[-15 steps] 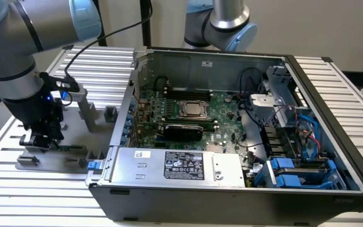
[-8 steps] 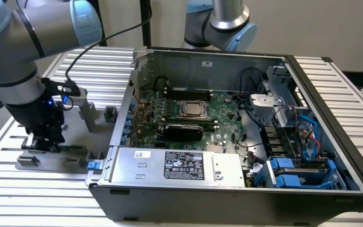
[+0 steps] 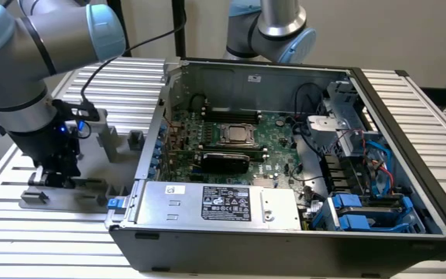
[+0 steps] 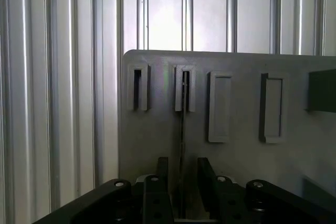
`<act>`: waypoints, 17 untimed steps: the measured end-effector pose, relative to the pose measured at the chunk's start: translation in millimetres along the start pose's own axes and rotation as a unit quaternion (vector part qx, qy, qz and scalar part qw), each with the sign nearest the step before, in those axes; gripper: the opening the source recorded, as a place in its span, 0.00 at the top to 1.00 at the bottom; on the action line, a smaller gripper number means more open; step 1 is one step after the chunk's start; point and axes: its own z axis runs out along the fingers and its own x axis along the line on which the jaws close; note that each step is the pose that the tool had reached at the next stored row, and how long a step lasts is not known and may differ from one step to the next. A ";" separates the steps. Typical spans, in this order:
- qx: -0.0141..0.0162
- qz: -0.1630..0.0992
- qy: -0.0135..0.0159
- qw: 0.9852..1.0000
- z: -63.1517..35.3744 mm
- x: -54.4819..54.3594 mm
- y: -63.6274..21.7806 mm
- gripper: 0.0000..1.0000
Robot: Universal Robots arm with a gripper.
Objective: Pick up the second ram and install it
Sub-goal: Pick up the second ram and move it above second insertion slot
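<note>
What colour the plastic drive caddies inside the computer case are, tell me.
Blue. The drive caddies show best in the exterior view.

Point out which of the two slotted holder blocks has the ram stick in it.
The slotted block beside the two solid blocks: the second ram runs edge-on from its slot to the hand. The other slotted block is empty.
</note>
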 end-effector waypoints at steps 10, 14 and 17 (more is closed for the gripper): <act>-0.001 -0.004 -0.001 1.000 1.0 0.1 -0.1 0.64; -0.001 -0.008 -0.001 1.000 1.5 0.1 -0.1 0.64; -0.001 -0.009 -0.001 1.000 1.6 0.1 -0.1 0.65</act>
